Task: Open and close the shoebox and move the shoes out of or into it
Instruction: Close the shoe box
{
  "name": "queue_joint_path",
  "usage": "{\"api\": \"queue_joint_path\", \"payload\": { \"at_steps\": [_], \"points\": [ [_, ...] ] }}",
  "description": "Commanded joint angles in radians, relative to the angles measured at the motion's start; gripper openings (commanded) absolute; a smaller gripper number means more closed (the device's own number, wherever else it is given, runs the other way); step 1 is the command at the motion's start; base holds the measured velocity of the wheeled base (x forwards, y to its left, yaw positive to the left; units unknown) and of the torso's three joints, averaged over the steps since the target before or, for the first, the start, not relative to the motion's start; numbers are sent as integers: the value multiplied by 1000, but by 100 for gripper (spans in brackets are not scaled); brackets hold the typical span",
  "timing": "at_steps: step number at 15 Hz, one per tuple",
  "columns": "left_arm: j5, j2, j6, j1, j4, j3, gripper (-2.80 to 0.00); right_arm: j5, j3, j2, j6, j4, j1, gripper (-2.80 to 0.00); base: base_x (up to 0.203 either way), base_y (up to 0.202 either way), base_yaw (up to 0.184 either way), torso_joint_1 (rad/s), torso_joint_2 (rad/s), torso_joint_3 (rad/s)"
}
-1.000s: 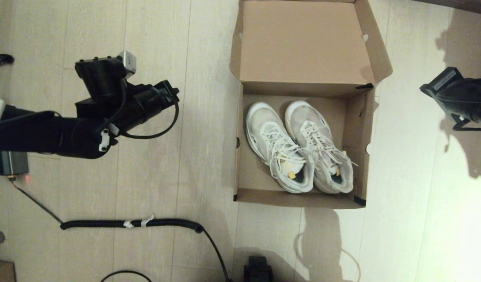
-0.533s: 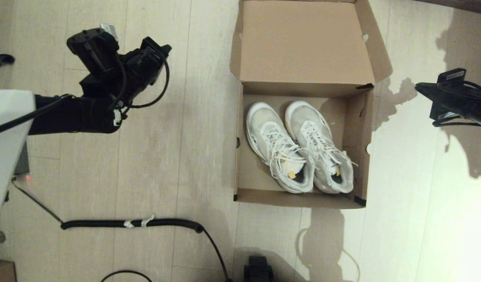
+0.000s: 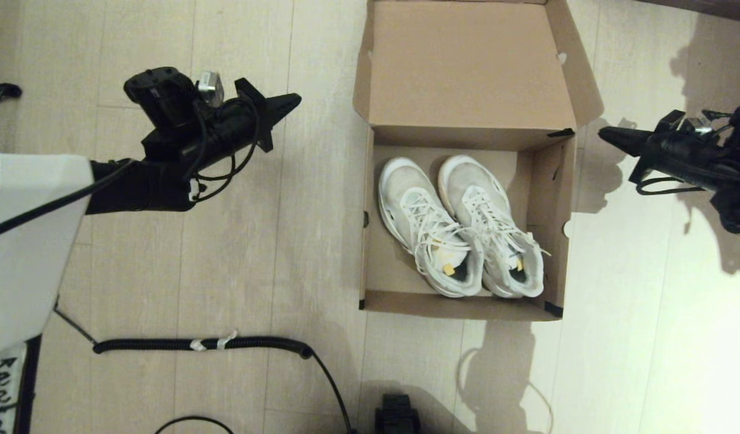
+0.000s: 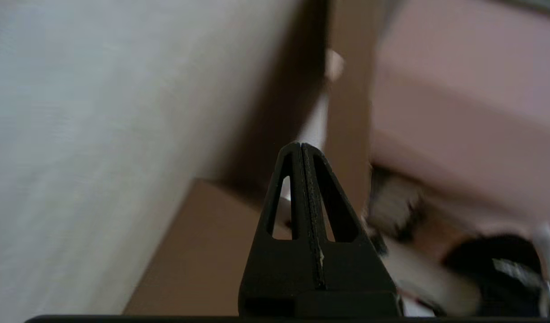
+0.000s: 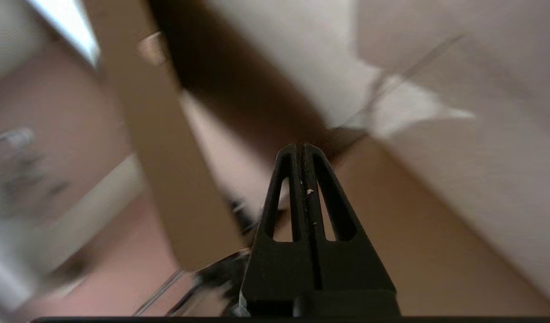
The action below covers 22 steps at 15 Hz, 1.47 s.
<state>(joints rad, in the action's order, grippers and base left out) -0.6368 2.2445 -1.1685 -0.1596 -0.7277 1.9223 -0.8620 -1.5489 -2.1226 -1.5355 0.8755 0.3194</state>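
Observation:
The brown cardboard shoebox (image 3: 555, 199) stands open on the floor, its hinged lid (image 3: 466, 66) folded back at the far side. Both white lace-up shoes (image 3: 430, 226) lie side by side inside, toes toward the lid. My left gripper (image 3: 292, 101) hangs left of the box, level with the hinge, pointing at the box, shut on nothing. My right gripper (image 3: 605, 134) hangs just right of the box's far right corner, also shut and empty. In the left wrist view the left gripper (image 4: 300, 146) faces the box wall (image 4: 346, 130). In the right wrist view the right gripper (image 5: 300, 146) faces the box side (image 5: 167, 148).
A black coiled cable (image 3: 207, 344) runs across the floor at the near left. A black part (image 3: 397, 415) sits at the near edge. Pale wood floor surrounds the box.
Both arms have swung inward toward the box. The left gripper turned to point right at it, and the right gripper reached left to the box's far right corner. Box and shoes are unmoved.

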Motion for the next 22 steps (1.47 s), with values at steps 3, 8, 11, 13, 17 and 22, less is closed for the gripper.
{"api": "queue_joint_path", "payload": {
  "at_steps": [3,8,11,13,17,22],
  "points": [
    [-50,86,0,-49,-144,7,-280,-33,-11,-113,-332,370,-10,-280,0,0,0,0,0,0],
    [-54,135,93,-115,-187,6,-280,-58,-102,-194,-339,395,-70,-280,0,0,0,0,0,0],
    [-55,154,139,-130,-197,5,-280,-58,-167,-240,-304,392,-110,-280,0,0,0,0,0,0],
    [-55,158,151,-130,-202,4,-280,-58,-223,-270,-292,384,-122,-280,0,0,0,0,0,0],
    [-55,159,152,-130,-199,6,-280,-64,-320,-312,-269,340,-139,-280,0,0,0,0,0,0],
    [-52,119,151,-119,-191,-31,-280,-75,-294,-299,-272,344,-171,-280,0,0,0,0,0,0]
  ]
}}
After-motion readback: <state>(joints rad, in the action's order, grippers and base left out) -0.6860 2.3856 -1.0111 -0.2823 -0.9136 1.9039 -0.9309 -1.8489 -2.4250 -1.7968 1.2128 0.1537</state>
